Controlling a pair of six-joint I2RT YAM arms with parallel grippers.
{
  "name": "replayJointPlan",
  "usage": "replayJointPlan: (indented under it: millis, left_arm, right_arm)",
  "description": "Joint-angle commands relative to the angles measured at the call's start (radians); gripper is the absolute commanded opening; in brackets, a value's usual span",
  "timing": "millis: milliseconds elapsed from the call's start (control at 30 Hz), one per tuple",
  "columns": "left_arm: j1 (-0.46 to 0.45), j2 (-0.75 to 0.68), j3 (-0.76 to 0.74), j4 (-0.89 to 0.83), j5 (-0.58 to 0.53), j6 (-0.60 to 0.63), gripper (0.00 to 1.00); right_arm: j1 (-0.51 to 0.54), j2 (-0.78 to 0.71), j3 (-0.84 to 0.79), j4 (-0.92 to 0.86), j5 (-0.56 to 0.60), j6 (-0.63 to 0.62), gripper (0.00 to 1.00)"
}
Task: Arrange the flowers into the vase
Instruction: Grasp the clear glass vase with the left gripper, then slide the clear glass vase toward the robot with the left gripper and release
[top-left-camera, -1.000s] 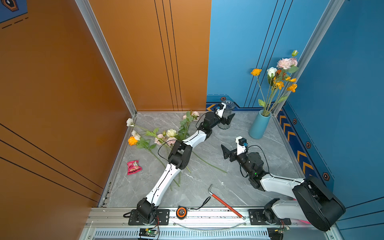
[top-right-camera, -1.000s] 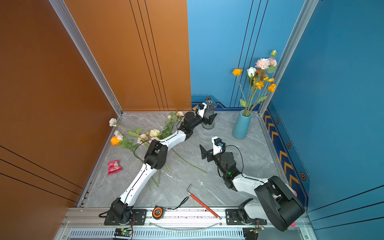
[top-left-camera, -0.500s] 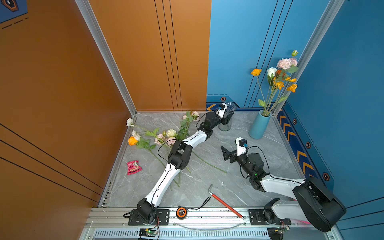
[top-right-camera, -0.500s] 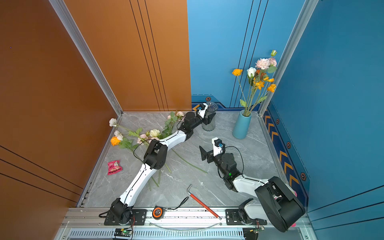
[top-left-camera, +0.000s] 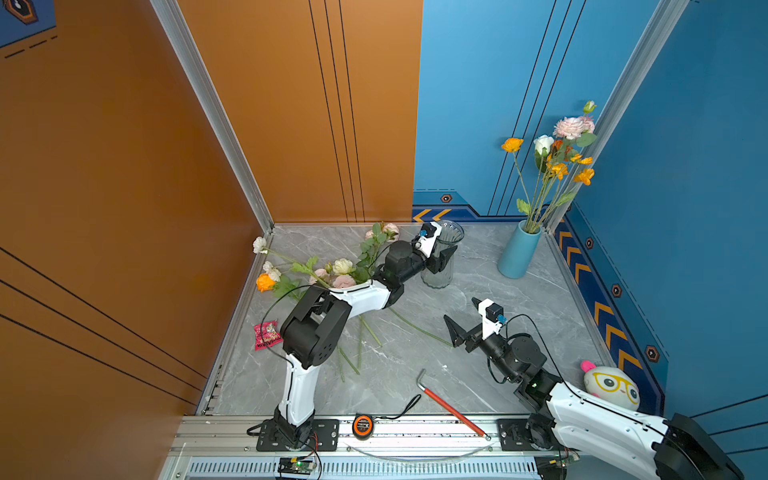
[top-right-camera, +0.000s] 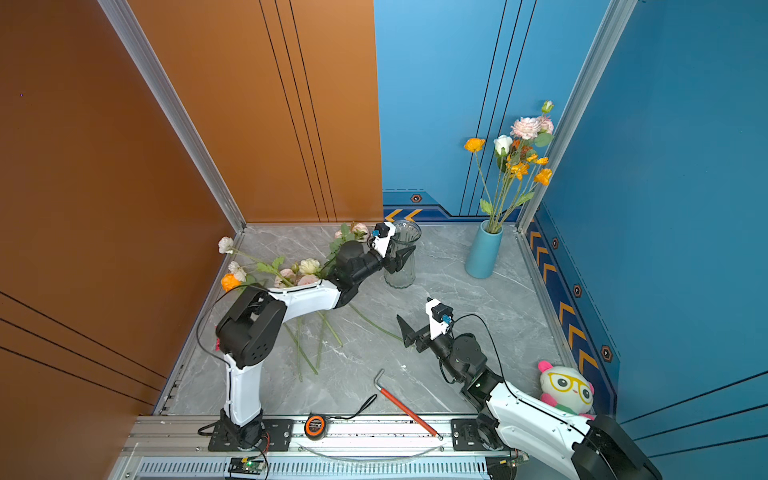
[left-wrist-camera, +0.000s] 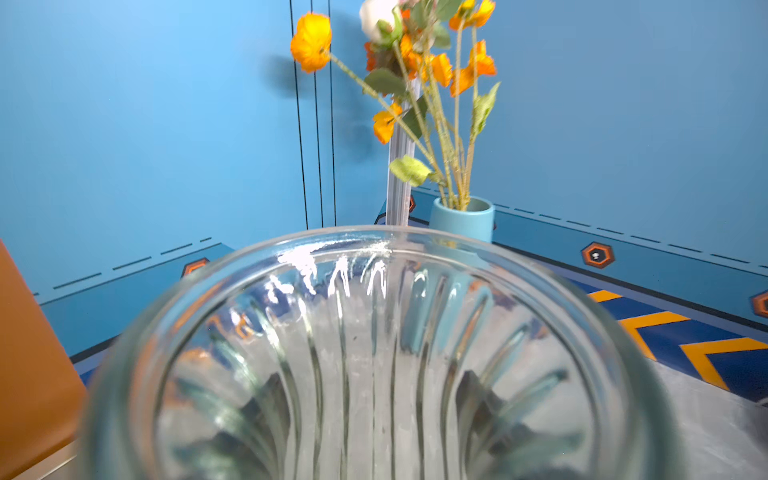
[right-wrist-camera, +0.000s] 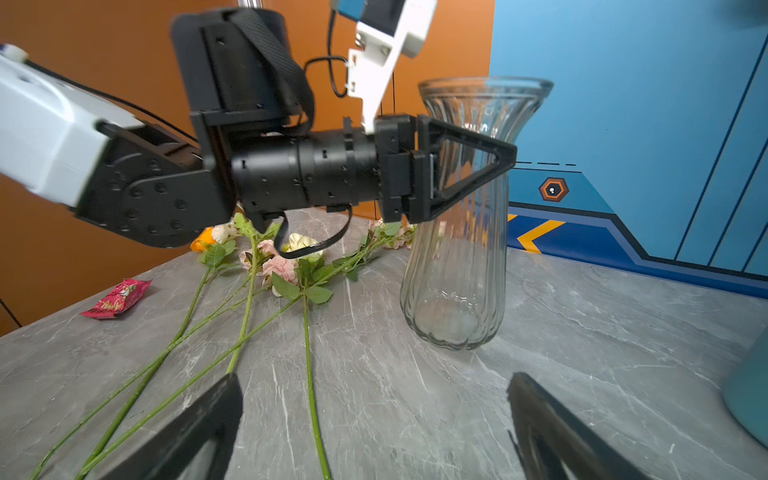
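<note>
Grey worktop (top-left-camera: 540, 299): flowers (top-left-camera: 343, 266) found lying loose, blooms approx. 9 o'clock from glass vase (top-left-camera: 437, 279), stems trailing twd 7 o'clock. Glass vase noted upright at far centre. Blue vase (top-left-camera: 517, 257) w/ further stems seen at 3 o'clock of it. Left gripper (top-right-camera: 403, 255): fingers closed on glass vase neck. Right gripper (top-left-camera: 459, 309): held at 5 o'clock, fingers spread wide, above worktop.
</note>
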Motion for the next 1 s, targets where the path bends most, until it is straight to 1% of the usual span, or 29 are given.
replayJointPlan:
  millis: [0, 200, 300, 367, 700, 967]
  left_arm:
    - [-0.043, -0.107, -0.1, 0.239, -0.063, 0.059, 0.19]
    - [-0.111, -0.149, -0.259, 0.396, -0.176, 0.078, 0.17]
    - [-0.144, -0.166, -0.309, 0.414, -0.225, 0.105, 0.15]
    - [-0.158, -0.177, -0.339, 0.422, -0.238, 0.121, 0.15]
    - [-0.132, -0.17, -0.421, 0.514, -0.265, 0.08, 0.15]
    - [-0.104, -0.143, -0.425, 0.514, -0.248, 0.067, 0.16]
  right_arm:
    - [0.011, 0.001, -0.013, -0.035, 0.013, -0.022, 1.0]
    - [0.016, 0.087, 0.005, 0.01, -0.014, -0.035, 1.0]
    - [0.02, 0.102, 0.02, 0.003, -0.023, -0.054, 1.0]
    - [0.02, 0.111, 0.022, 0.006, -0.019, -0.058, 1.0]
    - [0.019, 0.129, 0.032, 0.005, -0.024, -0.061, 1.0]
    - [0.02, 0.147, 0.038, 0.008, -0.033, -0.064, 1.0]
